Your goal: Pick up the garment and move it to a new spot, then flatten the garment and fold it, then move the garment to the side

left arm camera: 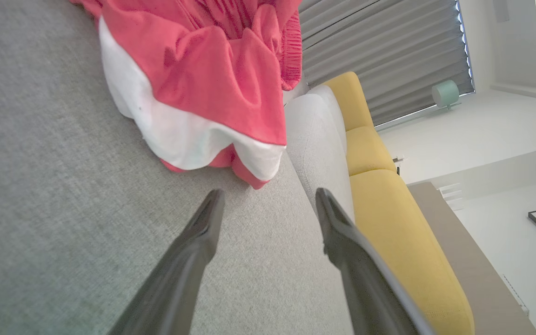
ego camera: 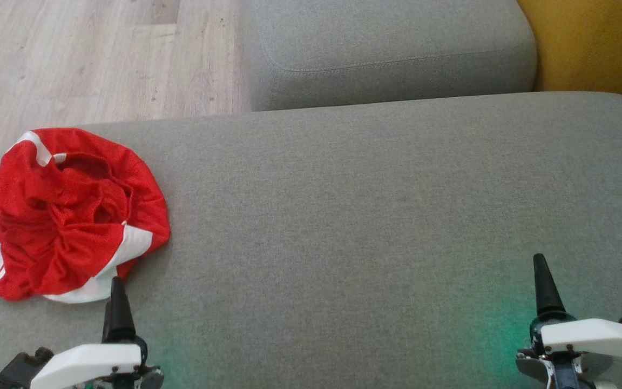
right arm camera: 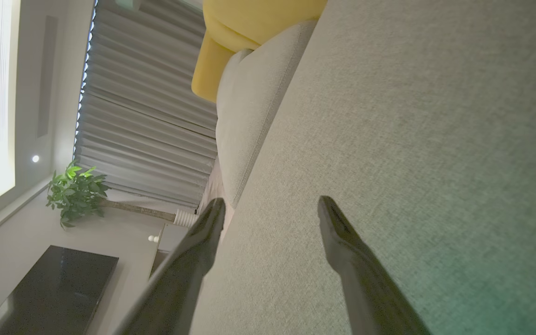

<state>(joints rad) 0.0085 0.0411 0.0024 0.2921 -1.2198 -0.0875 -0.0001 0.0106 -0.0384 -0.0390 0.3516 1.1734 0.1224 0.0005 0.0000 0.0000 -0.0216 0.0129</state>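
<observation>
A crumpled red and white garment (ego camera: 68,213) lies bunched at the left end of the grey cushion (ego camera: 370,216), partly over its left edge. My left gripper (ego camera: 116,300) hovers just short of the garment's near white hem, open and empty. The left wrist view shows the garment (left arm camera: 203,79) a little beyond the spread fingertips (left arm camera: 214,200), not touching. My right gripper (ego camera: 540,281) stands open at the lower right over bare cushion, far from the garment. Its two fingers (right arm camera: 338,223) are apart with nothing between them.
A second grey cushion (ego camera: 386,48) lies behind the first, with a yellow seat (ego camera: 597,43) at the far right. Wooden floor (ego camera: 73,59) shows at the upper left. A potted plant (right arm camera: 75,193) stands in the room and a dark TV screen hangs on the wall.
</observation>
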